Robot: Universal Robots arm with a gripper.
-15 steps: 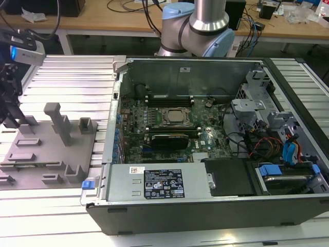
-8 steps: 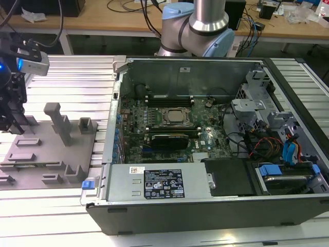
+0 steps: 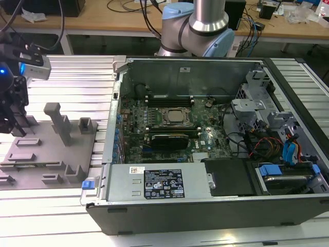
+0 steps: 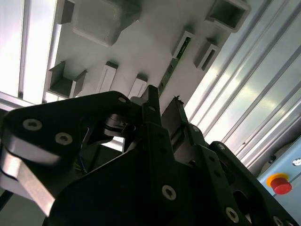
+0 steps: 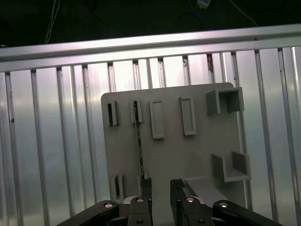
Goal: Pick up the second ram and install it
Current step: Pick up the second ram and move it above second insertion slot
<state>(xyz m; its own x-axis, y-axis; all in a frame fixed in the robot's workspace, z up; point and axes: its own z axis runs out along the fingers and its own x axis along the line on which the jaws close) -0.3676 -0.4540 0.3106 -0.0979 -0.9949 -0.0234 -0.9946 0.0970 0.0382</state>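
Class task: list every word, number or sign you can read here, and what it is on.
Black label on the power supply: print too small to read.
Small white sticker beside it: unreadable too.
Nothing else legible.

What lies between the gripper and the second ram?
Nothing else: in the first wrist view, a bare strip of the gray holder plate separates the open gripper from the second ram.

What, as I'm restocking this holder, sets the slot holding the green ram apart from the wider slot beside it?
The ram's slot holds the second ram standing on edge; the wider slot is empty. The ram's slot is short and narrow; the wider slot is longer and broader. Both are raised gray frames on the holder plate.
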